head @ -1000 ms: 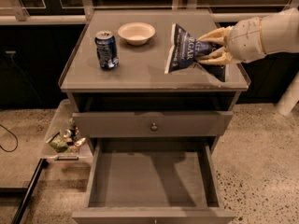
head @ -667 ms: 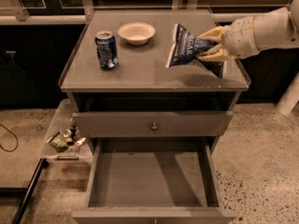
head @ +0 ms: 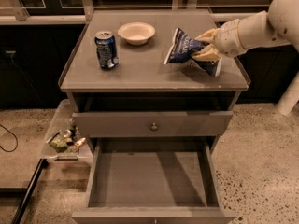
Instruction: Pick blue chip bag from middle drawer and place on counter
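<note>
From where I stand, the robot's pale arm [head: 254,29] reaches in from the right, over the right side of the counter [head: 140,66]. The gripper [head: 196,47] at its end is clamped on the blue chip bag [head: 182,48]. One tan finger [head: 208,33] lies along the bag's upper edge and the other runs underneath, so the crinkled foil is pinched between them with only the bag's thickness for a gap.

The bag stands tilted. Its white-lettered face is turned toward the front left, its top corner sticks up to the left of the fingers, and a dark blue tail hangs out to the right, below the wrist. The bottom edge is down at the counter surface near the right front area, but I cannot tell whether it rests there or hangs just above it.

A blue and silver soda can [head: 106,49] stands upright on the left part of the same counter. A small pale bowl [head: 136,32] sits toward the back, between the can and the bag and well apart from both.

Below, a drawer front with a small round knob [head: 153,126] is shut. Under it the middle drawer [head: 149,183] is pulled out, its flat grey floor showing. A clear bin of odds and ends [head: 63,139] sits on the floor left of the cabinet.
</note>
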`<state>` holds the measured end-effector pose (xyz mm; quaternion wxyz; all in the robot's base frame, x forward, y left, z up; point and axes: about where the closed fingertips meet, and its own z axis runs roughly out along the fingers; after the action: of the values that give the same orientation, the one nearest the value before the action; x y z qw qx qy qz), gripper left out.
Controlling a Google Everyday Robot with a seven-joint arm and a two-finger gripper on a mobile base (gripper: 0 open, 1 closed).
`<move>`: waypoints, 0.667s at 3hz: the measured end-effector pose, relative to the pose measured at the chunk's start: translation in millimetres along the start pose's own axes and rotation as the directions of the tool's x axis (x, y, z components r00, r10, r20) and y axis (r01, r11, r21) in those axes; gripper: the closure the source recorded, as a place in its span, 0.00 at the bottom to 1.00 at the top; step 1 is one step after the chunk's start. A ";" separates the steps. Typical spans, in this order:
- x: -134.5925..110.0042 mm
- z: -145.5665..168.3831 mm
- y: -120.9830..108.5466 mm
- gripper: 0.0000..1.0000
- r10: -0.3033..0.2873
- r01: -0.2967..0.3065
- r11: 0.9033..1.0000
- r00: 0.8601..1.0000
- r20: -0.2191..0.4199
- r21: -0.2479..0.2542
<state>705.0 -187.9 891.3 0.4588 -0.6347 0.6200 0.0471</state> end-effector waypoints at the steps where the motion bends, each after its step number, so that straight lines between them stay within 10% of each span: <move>1: 5.1 22.9 -2.1 1.00 0.031 -0.031 0.999 1.000 -0.006 -0.020; 2: 2.7 41.0 -1.3 0.81 0.036 -0.036 0.998 0.999 0.005 -0.049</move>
<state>727.6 -163.9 866.8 0.4440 -0.6344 0.6287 0.0722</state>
